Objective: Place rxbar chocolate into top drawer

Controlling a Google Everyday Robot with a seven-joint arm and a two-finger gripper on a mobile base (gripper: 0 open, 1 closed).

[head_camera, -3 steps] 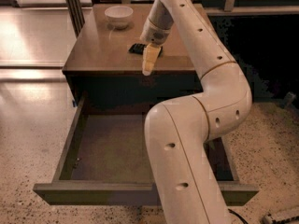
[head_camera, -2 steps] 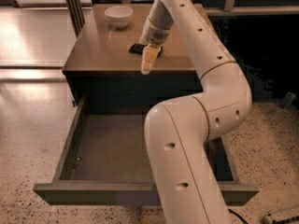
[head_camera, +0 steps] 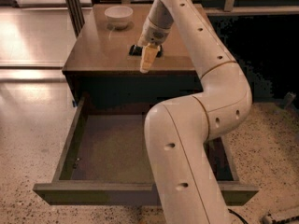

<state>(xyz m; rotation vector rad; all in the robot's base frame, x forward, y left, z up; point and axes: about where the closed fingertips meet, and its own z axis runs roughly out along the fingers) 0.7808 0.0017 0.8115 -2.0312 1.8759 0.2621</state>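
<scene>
The rxbar chocolate [head_camera: 136, 50] is a small flat black bar lying on the brown cabinet top [head_camera: 103, 50], near the front edge. My gripper [head_camera: 146, 64] hangs over it with its pale yellow tip pointing down toward the front edge, and it hides the middle of the bar. Whether it touches the bar does not show. The top drawer [head_camera: 107, 148] is pulled wide open below the cabinet front, and the part of its grey-brown bottom that shows is bare. My arm covers the drawer's right part.
A white bowl [head_camera: 118, 15] stands at the back of the cabinet top. My large white arm [head_camera: 187, 143] rises in front of the drawer's right half. Shiny floor lies to the left, speckled floor in front and to the right.
</scene>
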